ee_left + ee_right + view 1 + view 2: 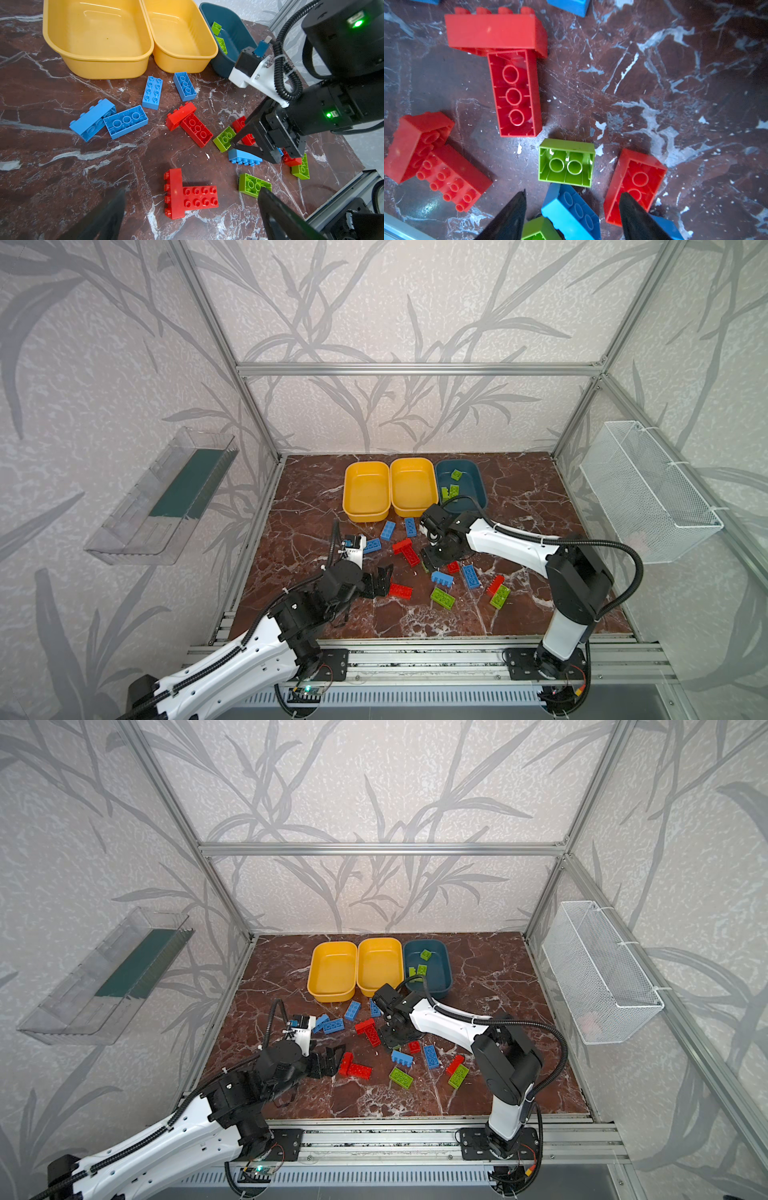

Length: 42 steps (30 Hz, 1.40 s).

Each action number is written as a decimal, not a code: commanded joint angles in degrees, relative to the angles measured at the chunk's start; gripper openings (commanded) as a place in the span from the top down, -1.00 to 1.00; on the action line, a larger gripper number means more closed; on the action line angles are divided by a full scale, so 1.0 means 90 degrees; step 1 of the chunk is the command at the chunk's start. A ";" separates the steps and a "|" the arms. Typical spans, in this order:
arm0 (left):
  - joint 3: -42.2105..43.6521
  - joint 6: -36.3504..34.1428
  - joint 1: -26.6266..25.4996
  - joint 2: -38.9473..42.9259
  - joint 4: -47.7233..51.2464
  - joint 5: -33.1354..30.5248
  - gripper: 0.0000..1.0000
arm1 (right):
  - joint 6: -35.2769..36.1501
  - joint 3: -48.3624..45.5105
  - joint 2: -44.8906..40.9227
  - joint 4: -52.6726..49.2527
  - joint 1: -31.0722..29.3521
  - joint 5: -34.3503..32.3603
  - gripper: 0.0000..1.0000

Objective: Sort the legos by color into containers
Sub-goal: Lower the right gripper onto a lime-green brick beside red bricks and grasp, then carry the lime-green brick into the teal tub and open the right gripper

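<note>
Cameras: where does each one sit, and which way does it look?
Top views: high at the front, looking down on the table, containers, left arm and right arm.
Left wrist: on the left arm, facing across legos toward the containers; shows the open left gripper and the right gripper.
Right wrist: on the right arm, facing down at legos; shows its fingertips.
Shared: both wrist views show one small green lego.

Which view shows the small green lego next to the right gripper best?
The right wrist view: the small green lego lies hollow side up, whole and unobstructed, just ahead of the right gripper. The left wrist view shows it smaller, beside that gripper's finger. In both top views the gripper hides nearly all of it.
</note>
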<state>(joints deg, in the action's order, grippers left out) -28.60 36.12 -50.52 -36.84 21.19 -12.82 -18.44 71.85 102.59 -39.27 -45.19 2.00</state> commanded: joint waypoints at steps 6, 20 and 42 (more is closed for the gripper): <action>-0.0086 -0.0019 -0.0021 0.0081 0.0102 -0.0295 -0.98 | -0.0041 0.0070 0.0421 0.0104 -0.0062 0.0128 -0.44; 0.0018 -0.0060 -0.0024 0.0064 -0.0118 -0.0505 -0.98 | -0.0051 0.0237 0.0920 0.0105 -0.0096 -0.0007 -0.36; -0.1156 -0.1087 0.0213 -0.2095 -0.1134 -0.0522 -0.98 | 0.0692 0.3090 0.1251 -0.1359 0.1446 -0.0882 0.23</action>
<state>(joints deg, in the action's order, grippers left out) -36.40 29.08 -49.67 -53.41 14.09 -17.61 -14.24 95.42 112.16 -48.47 -36.42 -4.23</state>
